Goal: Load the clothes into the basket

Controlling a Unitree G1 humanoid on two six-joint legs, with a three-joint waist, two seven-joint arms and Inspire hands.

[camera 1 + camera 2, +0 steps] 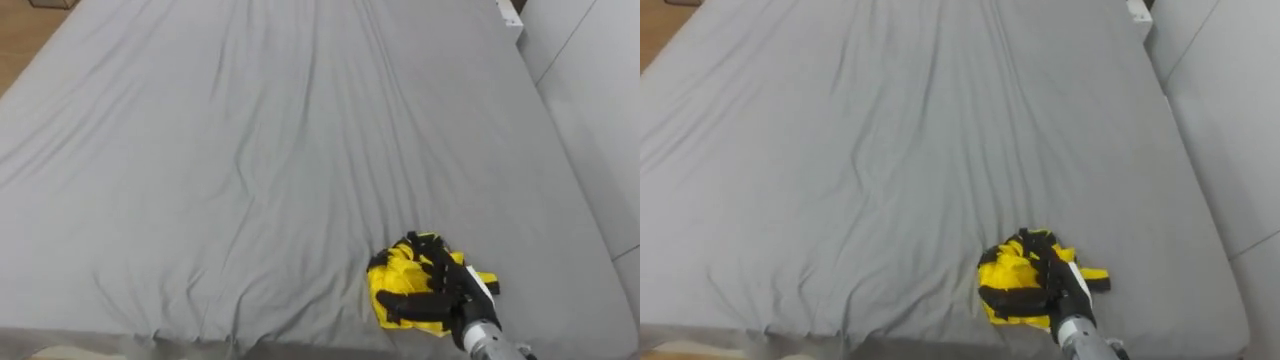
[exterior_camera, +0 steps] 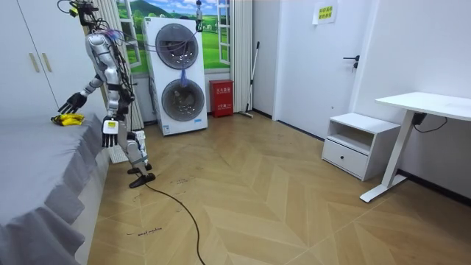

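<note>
Pickup step: right robot hand [image 1: 452, 287] rests splayed, unclosed, on the yellow garment [image 1: 383, 283] on the bed [image 1: 250, 150]. Next it likely needs to grasp and lift.

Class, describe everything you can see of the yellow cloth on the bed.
The yellow cloth is a soft, crumpled bundle of bright yellow fabric. It lies in a loose heap on the grey bed, near the edge closest to the robot and toward the right. The right robot hand is spread open over it; actual contact cannot be judged.
</note>
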